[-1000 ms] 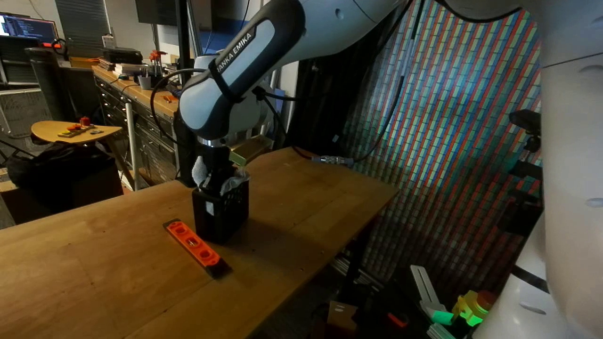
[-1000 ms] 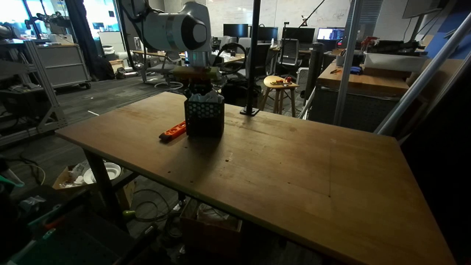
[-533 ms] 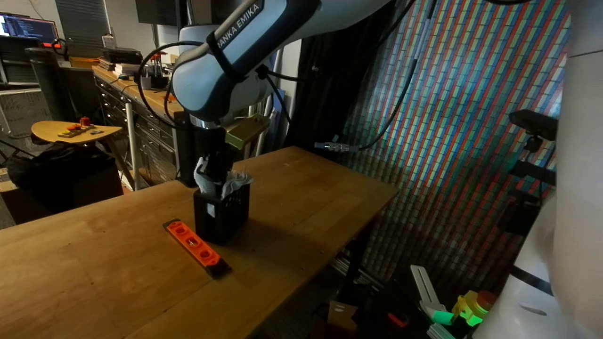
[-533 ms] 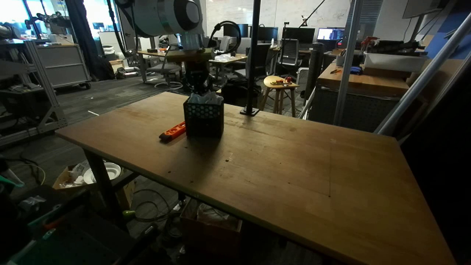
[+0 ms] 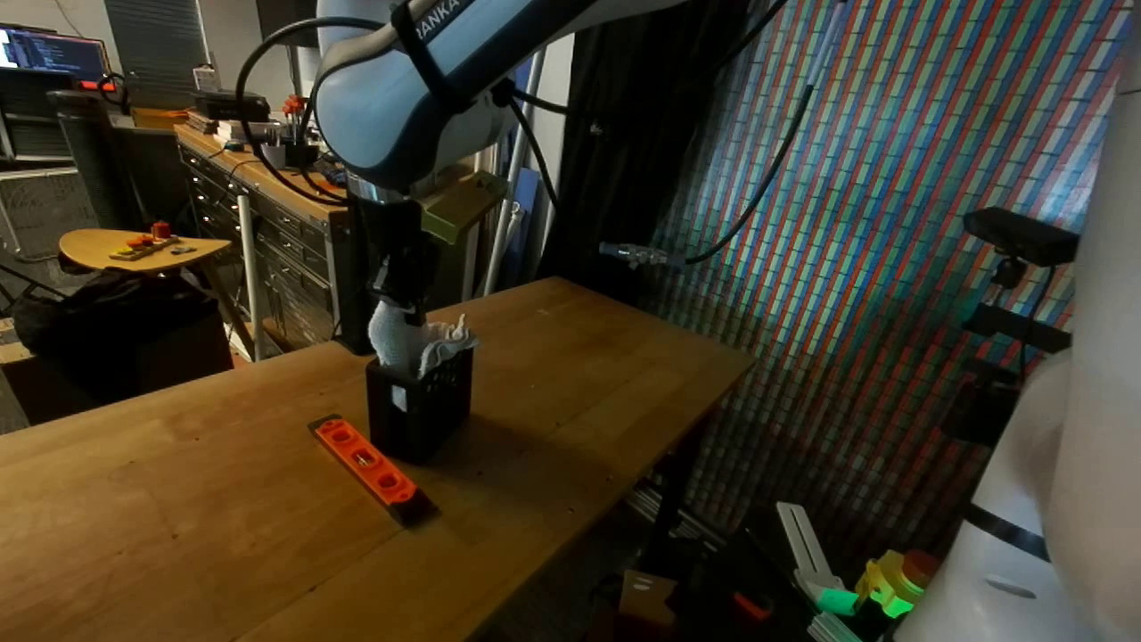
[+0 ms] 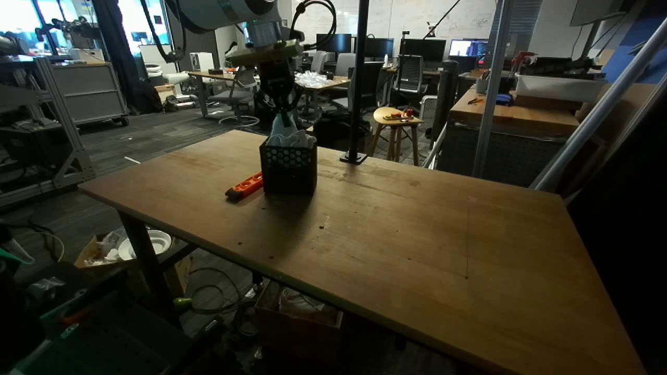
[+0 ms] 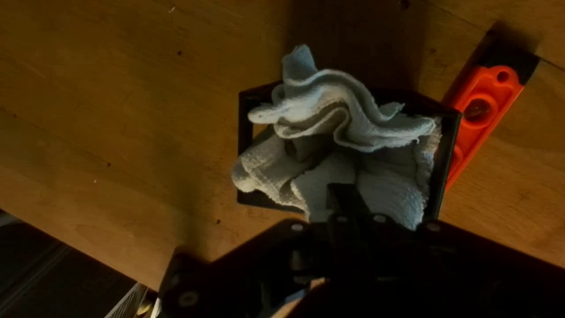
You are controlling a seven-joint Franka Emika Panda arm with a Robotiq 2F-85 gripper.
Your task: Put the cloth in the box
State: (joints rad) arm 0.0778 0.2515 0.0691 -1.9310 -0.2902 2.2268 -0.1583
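Partly in box (image 6: pixel 289 179), cloth (image 7: pixel 337 170), seemingly gripped

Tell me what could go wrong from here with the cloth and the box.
Snagging: the claw looks shut right at the cloth. I cannot tell whether it pinches any; if so, rising could pull the cloth out.
Spilling: folds stand above the rim of the black box, so one might slip over the side.
Shifting: a caught cloth could perhaps drag or tip the box, maybe against the orange level beside it.
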